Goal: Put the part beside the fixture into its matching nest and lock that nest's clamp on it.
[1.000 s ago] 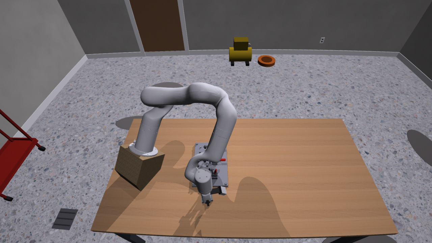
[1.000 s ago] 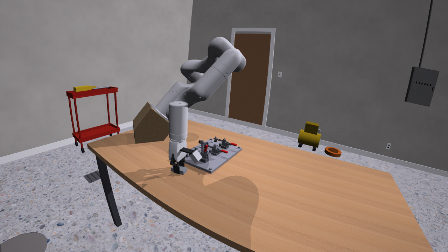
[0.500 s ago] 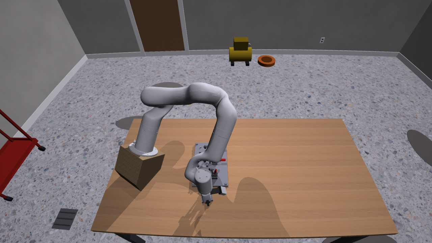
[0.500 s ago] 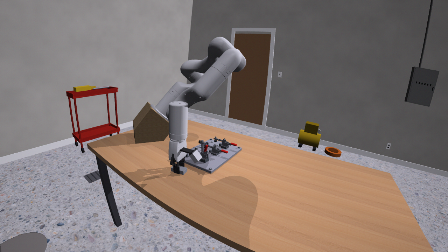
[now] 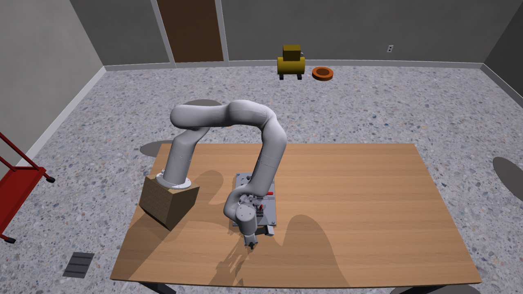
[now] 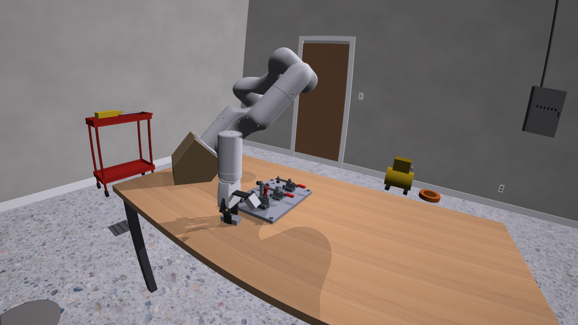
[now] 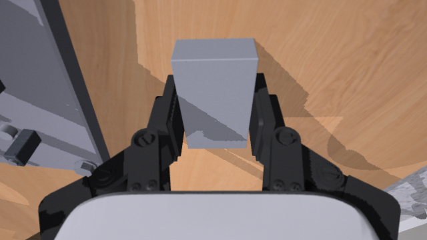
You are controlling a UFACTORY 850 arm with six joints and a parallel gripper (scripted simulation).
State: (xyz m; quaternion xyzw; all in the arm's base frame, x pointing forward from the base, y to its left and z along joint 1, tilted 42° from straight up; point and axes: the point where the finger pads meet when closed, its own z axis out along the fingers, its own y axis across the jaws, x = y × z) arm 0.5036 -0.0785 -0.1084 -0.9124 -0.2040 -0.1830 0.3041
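Workshop: compressor (image 5: 291, 62), tool cart (image 6: 119, 117), clamping fixture (image 6: 296, 198).

Wooden table (image 5: 365, 204) carries a grey fixture plate (image 6: 291, 204) near its middle-left. Brown pedestal box (image 5: 166, 204), arm's base on top, sits well left of the fixture. Grey part (image 7: 215, 90) just beside the fixture's near edge; whether it touches the wood cannot be told.

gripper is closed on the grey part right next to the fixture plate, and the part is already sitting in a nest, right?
Not quite. The gripper is shut on the grey part beside the fixture plate, but the part is not in a nest. The wrist view shows it over bare wooden table, outside the plate's edge. The exterior view agrees: the fingers are off the plate's near corner.
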